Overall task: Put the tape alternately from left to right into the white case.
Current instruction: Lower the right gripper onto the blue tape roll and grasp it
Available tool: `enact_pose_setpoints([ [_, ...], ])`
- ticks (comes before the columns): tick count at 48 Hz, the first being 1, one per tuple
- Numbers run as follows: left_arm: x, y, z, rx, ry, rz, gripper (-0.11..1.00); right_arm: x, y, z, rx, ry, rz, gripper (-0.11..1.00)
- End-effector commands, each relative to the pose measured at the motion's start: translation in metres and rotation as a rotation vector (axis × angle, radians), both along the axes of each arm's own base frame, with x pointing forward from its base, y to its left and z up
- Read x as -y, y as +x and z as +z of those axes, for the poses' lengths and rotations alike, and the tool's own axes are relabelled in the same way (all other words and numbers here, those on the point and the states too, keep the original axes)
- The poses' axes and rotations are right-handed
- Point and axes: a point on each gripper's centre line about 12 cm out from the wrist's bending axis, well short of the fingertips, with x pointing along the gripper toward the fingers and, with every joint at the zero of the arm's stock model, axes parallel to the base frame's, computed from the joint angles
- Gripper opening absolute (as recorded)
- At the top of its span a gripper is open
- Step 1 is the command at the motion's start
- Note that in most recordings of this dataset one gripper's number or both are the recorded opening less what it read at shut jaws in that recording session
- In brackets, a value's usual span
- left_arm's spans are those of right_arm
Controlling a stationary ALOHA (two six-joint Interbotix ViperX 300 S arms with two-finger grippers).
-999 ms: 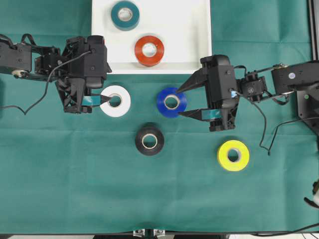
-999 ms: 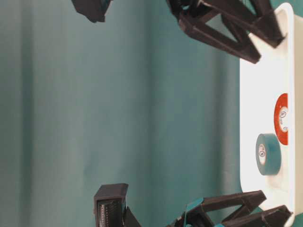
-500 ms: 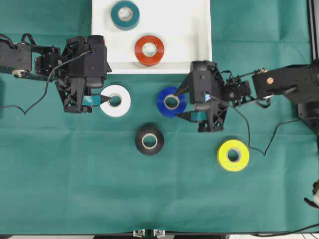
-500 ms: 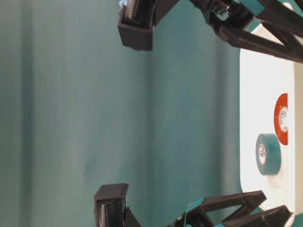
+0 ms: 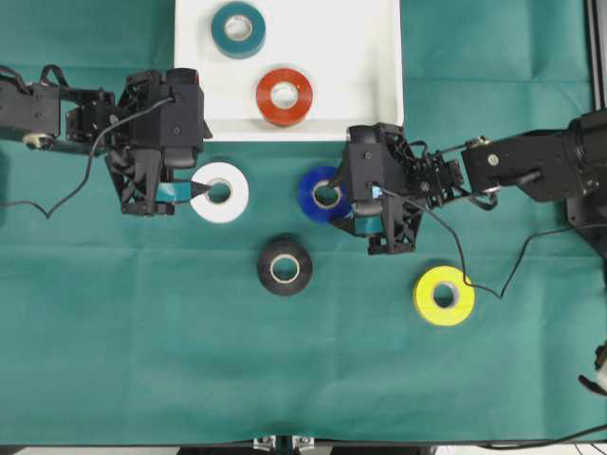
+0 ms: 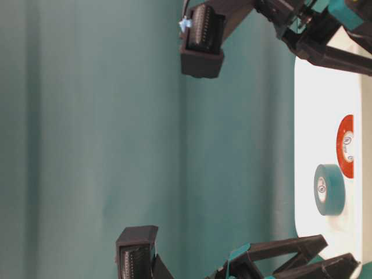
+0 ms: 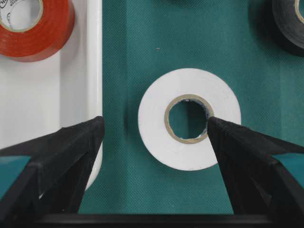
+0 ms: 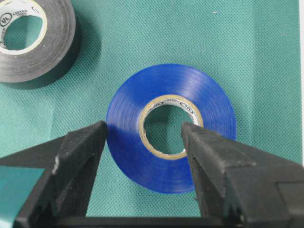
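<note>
**Right claw straddles the blue roll's wall**

Below the white case [image 5: 379,95], just off its lower right corner, the blue roll [image 5: 318,194] lies flat on the green cloth [image 5: 142,332], its hole facing straight up. The right gripper [image 8: 142,130] stands wide, holding nothing: in the right wrist view one finger sits outside the roll's rim and the other hangs over the core hole, so the ring's wall lies between them. That is the relation the next move likely turns on: a closing pinch would catch the wall, provided the inner finger is low enough to enter the hole. How low it is I cannot tell.

Further left along the case's lower rim, the white roll [image 7: 189,118] also lies flat, and the left gripper [image 7: 154,126] is spread wide and empty, one finger tip at the core hole and the other by the case rim. Each arm is nearest its own roll.

Inside the case lie the teal roll [image 5: 237,28] and the red-orange roll [image 5: 284,96]. Below the case, well apart from it, the black roll [image 5: 285,267] and the yellow roll [image 5: 443,295] wait on the cloth.
</note>
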Motion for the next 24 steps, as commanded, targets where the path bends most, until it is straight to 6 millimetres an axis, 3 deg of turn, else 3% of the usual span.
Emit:
enact_pose_setpoints([
  [1, 0.001, 0.004, 0.012, 0.04, 0.0, -0.001, 0.65, -0.002, 0.008, 0.008, 0.03, 0.002, 0.006, 0.71],
  [24, 0.001, 0.003, 0.011, 0.037, 0.0, -0.001, 0.65, -0.001, 0.018, -0.011, -0.033, 0.007, -0.018, 0.71],
])
